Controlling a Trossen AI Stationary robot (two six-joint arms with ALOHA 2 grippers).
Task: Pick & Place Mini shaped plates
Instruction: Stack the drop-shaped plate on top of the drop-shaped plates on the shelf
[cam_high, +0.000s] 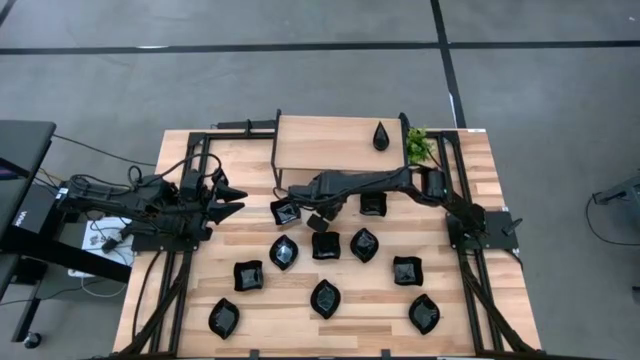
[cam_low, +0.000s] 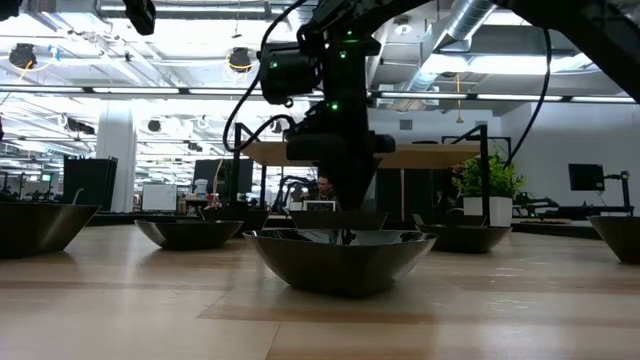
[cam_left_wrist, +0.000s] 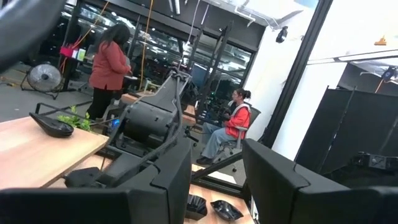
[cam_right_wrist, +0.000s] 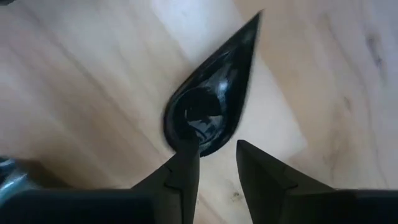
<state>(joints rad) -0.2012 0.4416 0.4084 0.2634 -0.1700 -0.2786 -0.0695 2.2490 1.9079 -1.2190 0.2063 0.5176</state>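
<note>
Several glossy black mini plates lie on the wooden table (cam_high: 470, 300), among them a square one (cam_high: 285, 212) and a leaf one (cam_high: 325, 298). A teardrop plate (cam_high: 382, 135) rests on the raised shelf (cam_high: 320, 145). My right gripper (cam_high: 318, 216) points down at mid-table, fingers apart. Below it in the right wrist view lies another teardrop plate (cam_right_wrist: 214, 93), its round end at my fingertips (cam_right_wrist: 217, 152). My left gripper (cam_high: 234, 200) waits open near the table's left edge, holding nothing. My right gripper comes at the teardrop plate from above, pointing down. One fingertip (cam_right_wrist: 186, 152) overlaps the rim of the round end (cam_right_wrist: 180, 134); the other stands off the plate. Whether that finger touches the rim, I cannot tell. The plate seems to lie flat on the wood.
A small green plant (cam_high: 418, 146) stands at the shelf's right end. Black frame rails (cam_high: 200, 160) run along the table's sides. In the low view one plate (cam_low: 340, 258) sits close to the near edge. People (cam_left_wrist: 233, 124) are in the room beyond the table.
</note>
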